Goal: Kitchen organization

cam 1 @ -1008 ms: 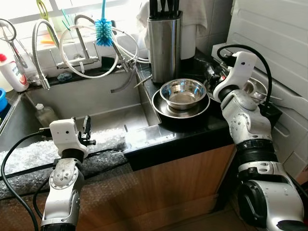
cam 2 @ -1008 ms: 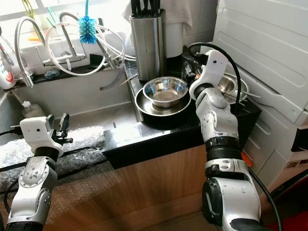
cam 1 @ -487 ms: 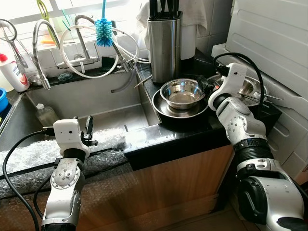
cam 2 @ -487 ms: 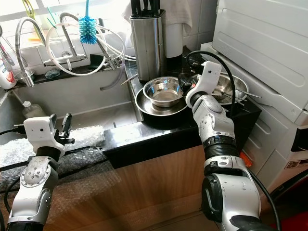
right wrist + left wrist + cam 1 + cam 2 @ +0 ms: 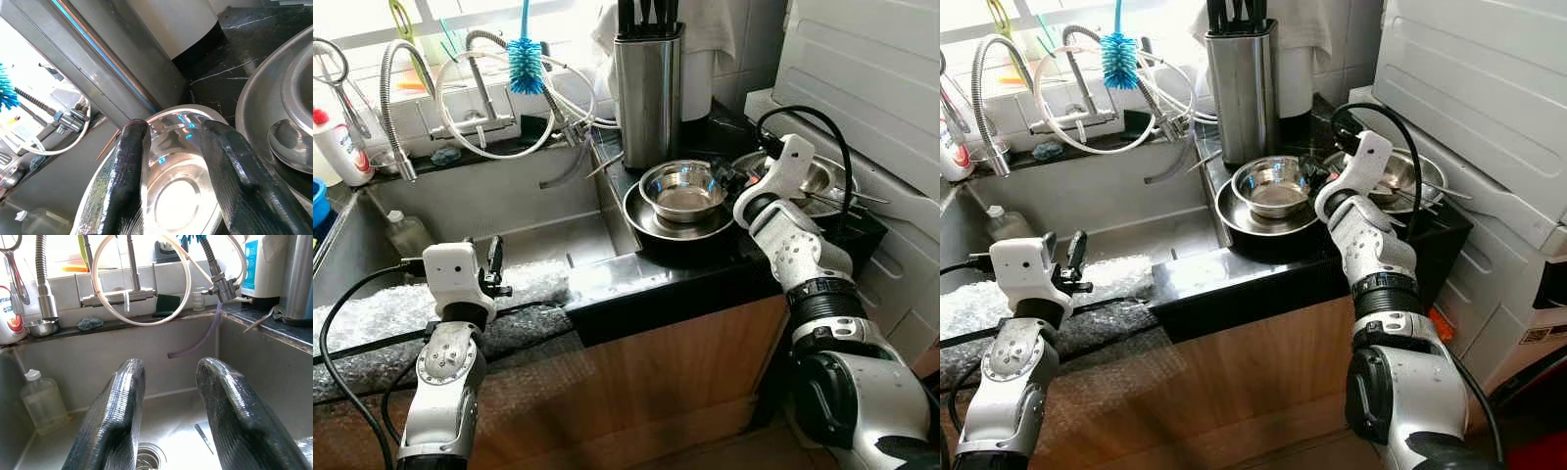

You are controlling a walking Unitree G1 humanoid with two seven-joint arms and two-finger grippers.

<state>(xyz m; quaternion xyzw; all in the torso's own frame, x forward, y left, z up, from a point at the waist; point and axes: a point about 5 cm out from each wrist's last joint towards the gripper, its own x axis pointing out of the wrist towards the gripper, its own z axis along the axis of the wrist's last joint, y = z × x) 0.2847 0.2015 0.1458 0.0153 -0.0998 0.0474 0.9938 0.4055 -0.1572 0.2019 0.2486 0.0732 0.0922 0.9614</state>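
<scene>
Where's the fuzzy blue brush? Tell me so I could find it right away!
Find the sink, then look up at its back ledge where the faucets and looped white hoses stand. The brush sticks up among those hoses, handle pointing up. It is the one bright blue, bristly thing there; its neighbours are shiny metal or white.

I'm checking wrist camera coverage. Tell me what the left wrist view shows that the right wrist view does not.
Left wrist view alone: the open left claw over the sink, and the drain. Right wrist view alone: the open right claw at the rim of the steel bowl, beside a second dish. Both share the metal knife holder and looped hose.
</scene>
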